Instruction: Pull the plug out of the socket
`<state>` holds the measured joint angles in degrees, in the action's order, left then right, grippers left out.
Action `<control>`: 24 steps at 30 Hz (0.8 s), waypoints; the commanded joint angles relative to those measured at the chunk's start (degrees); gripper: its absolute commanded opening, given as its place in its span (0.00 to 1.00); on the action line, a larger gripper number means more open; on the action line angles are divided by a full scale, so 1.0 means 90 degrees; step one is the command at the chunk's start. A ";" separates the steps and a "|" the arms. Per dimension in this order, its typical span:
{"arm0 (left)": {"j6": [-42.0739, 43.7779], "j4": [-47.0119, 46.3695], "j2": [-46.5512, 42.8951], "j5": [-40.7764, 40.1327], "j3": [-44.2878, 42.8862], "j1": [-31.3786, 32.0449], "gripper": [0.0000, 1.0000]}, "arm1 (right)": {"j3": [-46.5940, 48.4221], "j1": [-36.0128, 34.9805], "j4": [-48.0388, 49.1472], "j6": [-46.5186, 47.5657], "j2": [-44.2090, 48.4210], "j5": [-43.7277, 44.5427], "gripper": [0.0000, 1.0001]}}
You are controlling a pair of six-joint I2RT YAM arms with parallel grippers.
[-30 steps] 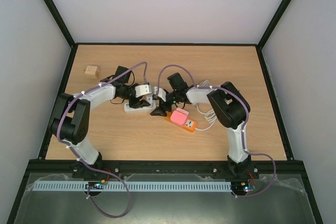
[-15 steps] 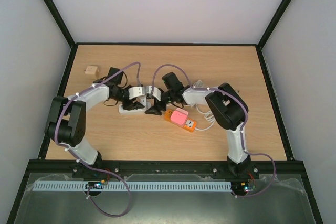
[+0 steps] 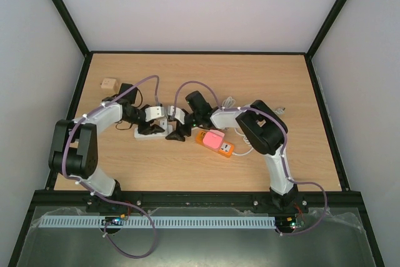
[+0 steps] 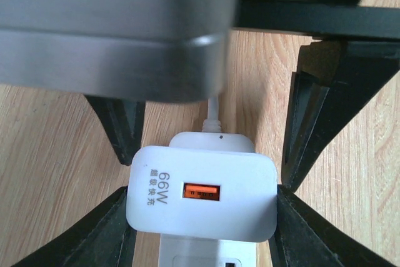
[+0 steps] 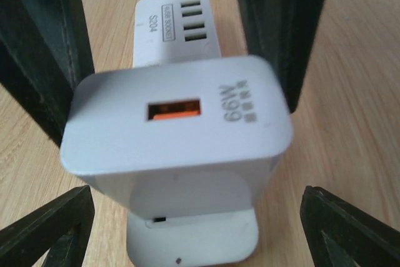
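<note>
White plug (image 4: 202, 198) seated in socket (image 5: 178, 29); left gripper (image 3: 152, 128) seemingly clamps it; right gripper (image 3: 175, 134) jaws released.

The table (image 3: 294, 92) is pale wood with a visible grain and a matt finish. The plug (image 4: 201, 199) is smooth white plastic with a soft satin sheen, and its port is lined with orange plastic. The socket (image 5: 178, 23) is the same smooth white plastic. The fingers (image 4: 312, 123) look like matt black plastic. The small block (image 3: 109, 83) looks like bare wood.
</note>
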<state>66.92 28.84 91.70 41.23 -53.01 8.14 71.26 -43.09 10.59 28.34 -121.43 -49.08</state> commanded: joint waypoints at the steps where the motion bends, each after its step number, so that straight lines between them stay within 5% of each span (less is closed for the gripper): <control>1: 0.0234 0.0377 -0.0153 0.0169 0.0256 -0.0055 0.37 | -0.0272 -0.0093 0.0600 -0.0002 -0.0147 0.0087 0.87; 12: 0.0031 0.0181 -0.0232 0.0320 0.0336 -0.0046 0.50 | -0.0193 -0.0090 0.0600 0.0030 -0.0292 0.0053 0.65; 17: -0.0087 0.0003 -0.0295 0.0350 0.0465 0.0011 0.64 | -0.0249 -0.0095 0.0651 0.0056 -0.0297 0.0057 0.62; 24: -0.0328 -0.0431 -0.0291 0.0350 0.0700 0.0042 0.69 | -0.0371 -0.0092 0.0791 0.0055 -0.0270 0.0054 0.55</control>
<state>65.28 25.89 89.86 42.57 -48.88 8.10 68.84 -43.59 14.70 28.25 -122.89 -49.08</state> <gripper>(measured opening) 0.684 0.564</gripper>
